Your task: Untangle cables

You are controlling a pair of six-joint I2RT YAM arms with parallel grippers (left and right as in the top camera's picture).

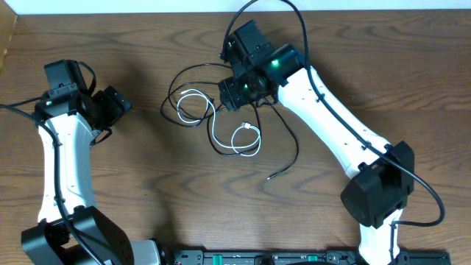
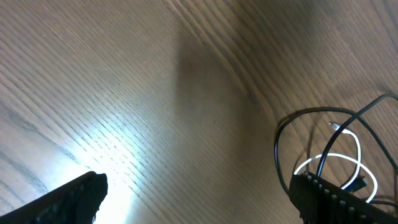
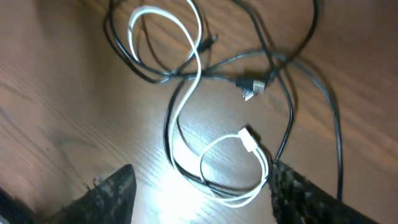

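The right arm's black two-finger gripper is hanging over the upper edge of the tangle on the brown wood-grain table. Its fingers are standing wide apart and are gripping nothing. The left arm's black two-finger gripper is sitting well apart from the tangle, off to its left, and its fingers are also spread wide and empty.

The thin white cable is lying in two loose loops, one to the left of the right gripper and one nearer the robot's base. The thin black cabling is ringing and crossing those loops, with one strand trailing toward the base and ending free on the wood. I cannot tell how many separate black cords there are.

The right wrist view is giving what the overhead one is blurring. Here the right gripper is showing bare wood and cord between its fingers. The white cable is curling from an upper loop down to a lower one, where its flat white plug is resting. A black cable is passing just beside that plug, and a small black connector is lying above it.

The left wrist view is showing the left gripper over empty wood — the white cable and black cable are lying just past its right-hand finger.
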